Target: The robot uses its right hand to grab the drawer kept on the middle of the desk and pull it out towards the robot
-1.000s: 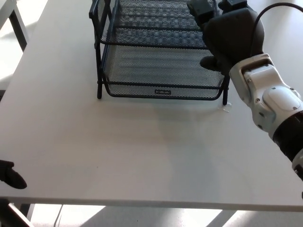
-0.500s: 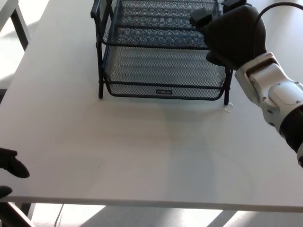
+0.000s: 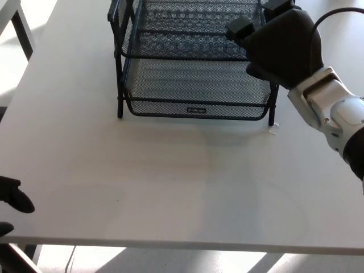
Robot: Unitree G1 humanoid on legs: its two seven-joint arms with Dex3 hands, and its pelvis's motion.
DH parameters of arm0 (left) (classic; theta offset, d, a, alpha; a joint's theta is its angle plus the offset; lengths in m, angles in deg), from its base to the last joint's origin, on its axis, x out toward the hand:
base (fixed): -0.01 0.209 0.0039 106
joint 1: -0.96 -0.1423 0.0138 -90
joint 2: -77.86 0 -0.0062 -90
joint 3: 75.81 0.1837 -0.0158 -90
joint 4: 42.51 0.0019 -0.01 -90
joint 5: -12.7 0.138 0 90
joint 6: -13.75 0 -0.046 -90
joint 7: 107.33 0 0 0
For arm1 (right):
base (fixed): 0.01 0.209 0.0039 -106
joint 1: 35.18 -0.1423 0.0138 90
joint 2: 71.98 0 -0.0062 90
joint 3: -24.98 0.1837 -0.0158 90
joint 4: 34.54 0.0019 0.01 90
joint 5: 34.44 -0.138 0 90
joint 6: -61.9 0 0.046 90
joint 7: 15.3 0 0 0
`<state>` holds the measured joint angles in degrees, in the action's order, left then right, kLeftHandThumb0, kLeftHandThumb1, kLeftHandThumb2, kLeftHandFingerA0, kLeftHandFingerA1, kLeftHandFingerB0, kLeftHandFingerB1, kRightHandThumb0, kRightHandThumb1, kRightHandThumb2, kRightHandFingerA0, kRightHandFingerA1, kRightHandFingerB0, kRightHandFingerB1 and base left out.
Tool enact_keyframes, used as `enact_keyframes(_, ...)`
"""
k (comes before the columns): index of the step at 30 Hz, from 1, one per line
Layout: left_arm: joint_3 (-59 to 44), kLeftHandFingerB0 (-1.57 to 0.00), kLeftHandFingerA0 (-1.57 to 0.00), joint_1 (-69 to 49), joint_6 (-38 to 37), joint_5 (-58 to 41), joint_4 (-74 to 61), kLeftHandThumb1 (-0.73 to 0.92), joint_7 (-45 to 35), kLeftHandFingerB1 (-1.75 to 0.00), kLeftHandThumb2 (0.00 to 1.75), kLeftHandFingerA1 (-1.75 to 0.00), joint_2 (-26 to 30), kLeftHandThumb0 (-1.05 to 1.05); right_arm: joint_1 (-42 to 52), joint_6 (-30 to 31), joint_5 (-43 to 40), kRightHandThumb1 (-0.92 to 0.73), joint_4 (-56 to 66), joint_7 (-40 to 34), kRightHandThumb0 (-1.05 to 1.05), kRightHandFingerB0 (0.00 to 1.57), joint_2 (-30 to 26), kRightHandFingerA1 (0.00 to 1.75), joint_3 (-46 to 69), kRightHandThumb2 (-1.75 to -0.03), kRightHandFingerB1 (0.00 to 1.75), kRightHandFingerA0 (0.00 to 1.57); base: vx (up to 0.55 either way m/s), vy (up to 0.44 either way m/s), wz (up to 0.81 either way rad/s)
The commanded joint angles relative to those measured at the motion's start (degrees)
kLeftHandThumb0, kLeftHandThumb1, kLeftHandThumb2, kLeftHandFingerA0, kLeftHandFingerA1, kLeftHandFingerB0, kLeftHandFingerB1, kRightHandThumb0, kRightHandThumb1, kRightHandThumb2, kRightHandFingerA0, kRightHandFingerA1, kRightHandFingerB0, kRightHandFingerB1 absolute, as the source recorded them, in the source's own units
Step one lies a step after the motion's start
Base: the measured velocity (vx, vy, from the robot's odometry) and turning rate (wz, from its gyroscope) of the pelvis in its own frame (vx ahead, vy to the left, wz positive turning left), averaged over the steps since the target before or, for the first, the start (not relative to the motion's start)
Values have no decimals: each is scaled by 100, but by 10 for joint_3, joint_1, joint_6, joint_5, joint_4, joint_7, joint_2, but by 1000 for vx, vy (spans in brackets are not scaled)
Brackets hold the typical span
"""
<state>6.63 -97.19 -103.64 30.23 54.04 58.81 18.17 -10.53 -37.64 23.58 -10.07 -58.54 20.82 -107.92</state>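
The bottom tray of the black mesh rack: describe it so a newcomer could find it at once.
On the white desk stands a black wire-mesh rack of stacked trays, near the far edge. The bottom tray is the lowest tier, nearest the robot, and alone carries a small label plate on its front rim.

Right hand (image 3: pixel 282 46) raised on white forearm, fingers' state unclear, left hand (image 3: pixel 12 199) barely showing

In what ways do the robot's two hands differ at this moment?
The right hand is raised at the right end of the mesh drawer rack, large in view; the left hand sits low at the desk's near left edge, only partly visible. The right shows its white forearm; the left shows none. Both are black.
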Motion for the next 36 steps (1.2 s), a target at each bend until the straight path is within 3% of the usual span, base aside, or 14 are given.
enact_keyframes(1, -2, -83, -83, 1, -22, 1, 10, 54, -1, -63, 56, -91, 3, -29, -1, -8, 0, -53, 14, -5, -39, 93, -12, 159, 1, -60, 85, 85, 0, 0, 0)
enact_keyframes(6, -3, -82, -82, -6, -13, 1, 4, 55, -5, -63, 56, -91, 2, -29, 11, 3, 0, -53, 29, -5, -40, 94, -14, 158, 4, -60, 80, 86, 0, 0, 0)
enact_keyframes(7, -4, -83, -83, -8, -9, 1, 2, 55, -5, -63, 57, -93, 2, -31, 20, 2, -2, -55, 44, 0, -40, 95, -20, 152, 7, -56, 66, 88, 0, 0, 0)
enact_keyframes(9, -3, -82, -82, -9, -7, 1, 1, 55, -6, -64, 56, -93, 2, -30, 37, 20, 2, -54, 72, 5, -42, 96, -27, 153, 10, -56, 62, 89, 0, 0, 0)
enact_keyframes(12, -4, -84, -82, -10, -13, 0, 6, 54, -2, -63, 56, -92, 0, -30, 79, 49, 14, -53, 147, 14, -44, 98, -49, 158, 17, -56, 69, 90, 0, 0, 0)
enact_keyframes(21, -6, -83, -83, -19, -15, 2, 4, 55, 0, -62, 57, -91, 0, -31, 190, 113, 43, -48, 341, 49, -44, 101, -95, 157, 49, -59, 65, 92, 0, 0, 0)
enact_keyframes(23, -6, -82, -82, -19, -17, 3, 5, 55, 1, -63, 57, -92, 0, -31, 218, 105, 36, -47, 385, 56, -45, 102, -109, 159, 62, -59, 63, 92, 0, 0, 0)
enact_keyframes(24, -6, -82, -82, -20, -17, 4, 5, 55, 1, -62, 56, -92, 0, -32, 230, 102, 33, -36, 401, 55, -53, 100, -113, 146, 68, -69, 69, 100, 0, 0, 0)
enact_keyframes(25, -6, -82, -82, -22, -16, 4, 5, 55, 2, -62, 56, -92, 0, -32, 236, 101, 34, -36, 409, 54, -53, 100, -115, 146, 71, -69, 69, 100, 0, 0, 0)
enact_keyframes(26, -6, -83, -83, -21, -13, 5, 7, 55, 3, -62, 56, -91, -2, -31, 263, 96, 32, -46, 446, 62, -43, 102, -127, 163, 82, -58, 61, 91, 0, 0, 0)
enact_keyframes(36, -10, -83, -84, -27, -21, 2, 7, 54, 4, -64, 57, -94, -2, -31, 340, 102, 49, -49, 565, 118, -45, 100, -147, 155, 128, -55, 58, 93, 0, 0, 0)
